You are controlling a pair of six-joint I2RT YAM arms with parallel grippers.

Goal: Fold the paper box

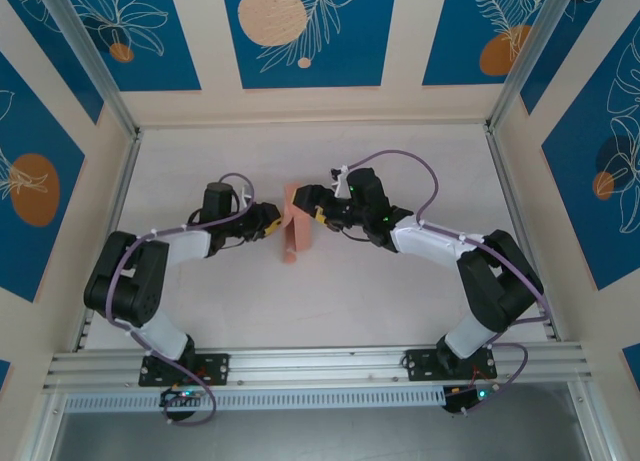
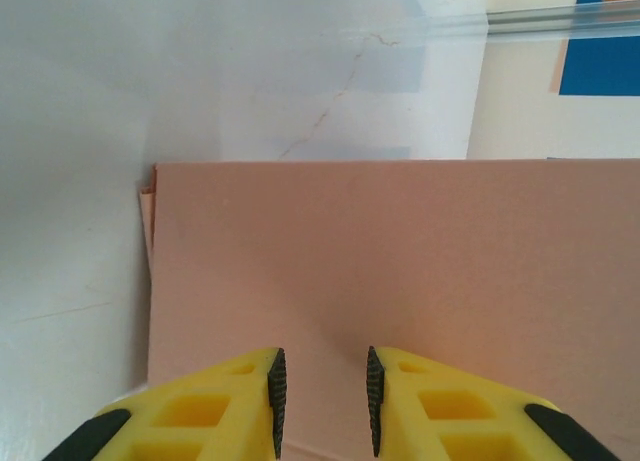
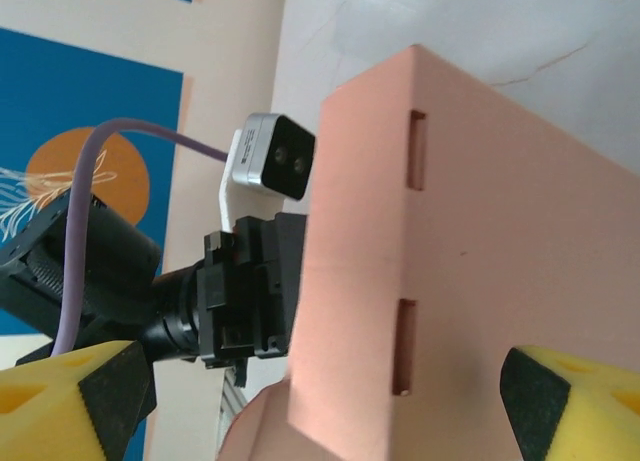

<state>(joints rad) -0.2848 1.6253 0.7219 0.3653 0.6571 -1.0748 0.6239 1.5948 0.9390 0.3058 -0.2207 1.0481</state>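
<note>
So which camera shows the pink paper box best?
The right wrist view: the paper box shows up close, with a folded corner and two slots. The top external view shows it small and far away; the left wrist view, one plain pink face.

Blk/white arms [image 1: 180, 246], yellow fingers [image 2: 200, 411] (purple cables [image 3: 150, 131])

White table [image 1: 200, 171]; cream walls [image 1: 403, 41], blue floral panels [image 1: 340, 51]; aluminium rail [image 1: 320, 364].

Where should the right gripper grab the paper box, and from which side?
Probably on the box, at its slotted panel, coming from the right, opposite the left gripper. That thin flat panel sits between the wide-open fingers of the right gripper, so closing across it should pinch it.
</note>
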